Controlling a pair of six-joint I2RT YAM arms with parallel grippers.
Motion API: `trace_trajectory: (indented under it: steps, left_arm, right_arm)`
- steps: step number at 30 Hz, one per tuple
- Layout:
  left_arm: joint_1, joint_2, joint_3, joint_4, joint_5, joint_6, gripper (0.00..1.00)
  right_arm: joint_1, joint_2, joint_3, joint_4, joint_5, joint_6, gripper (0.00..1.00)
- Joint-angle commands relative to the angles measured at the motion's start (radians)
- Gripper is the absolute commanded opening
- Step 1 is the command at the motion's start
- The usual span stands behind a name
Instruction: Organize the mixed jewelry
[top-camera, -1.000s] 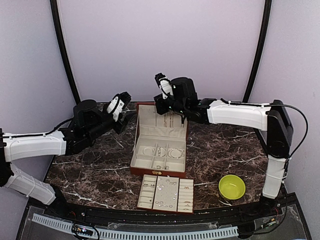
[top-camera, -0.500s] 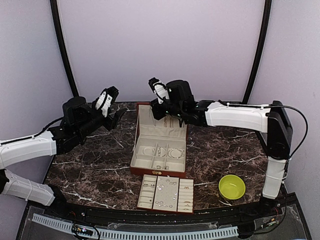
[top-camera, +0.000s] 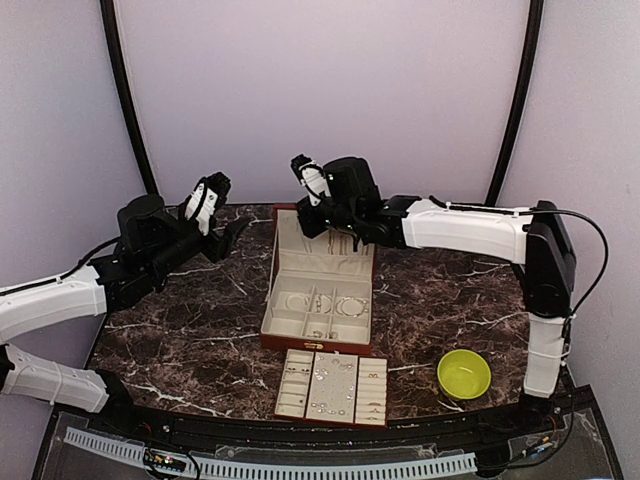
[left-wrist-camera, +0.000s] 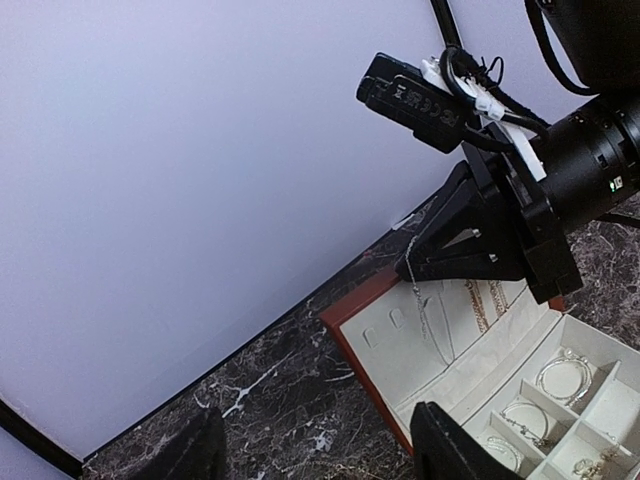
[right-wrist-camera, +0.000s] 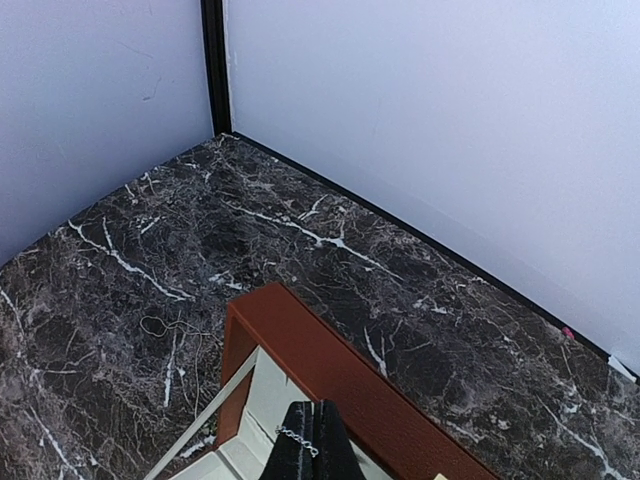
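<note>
Chain (left-wrist-camera: 414, 286) hangs from right claw (right-wrist-camera: 312, 440) — arm outstretched above the box (top-camera: 315, 346).

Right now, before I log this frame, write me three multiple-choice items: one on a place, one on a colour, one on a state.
1. Against the tray, the yellow-green bowl lies: A to its left; B to its right; C on it.
2. The open box has a lining that is: A cream; B black; C green.
3. The right gripper is: A open and empty; B shut on the thin chain; C shut on the bowl.
Answers: 1 B, the top view shows it right of the tray. 2 A, lid and compartments are cream. 3 B, the chain hangs from its closed fingers.
</note>
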Motion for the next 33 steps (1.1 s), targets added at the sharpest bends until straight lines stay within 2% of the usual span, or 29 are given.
trace_trajectory:
  steps: [1, 13, 33]
  left_arm:
    - [0.005, -0.041, -0.019, -0.013, 0.016, -0.015, 0.66]
    - [0.006, -0.049, -0.017, -0.025, 0.031, -0.032, 0.67]
    - [0.005, -0.084, -0.007, -0.040, 0.053, -0.050, 0.68]
  right_arm:
    - [0.012, 0.037, 0.042, -0.032, 0.019, 0.005, 0.00]
    - [0.014, 0.056, 0.078, -0.113, 0.066, 0.012, 0.00]
    - [0.012, 0.141, 0.303, -0.441, 0.100, 0.045, 0.00]
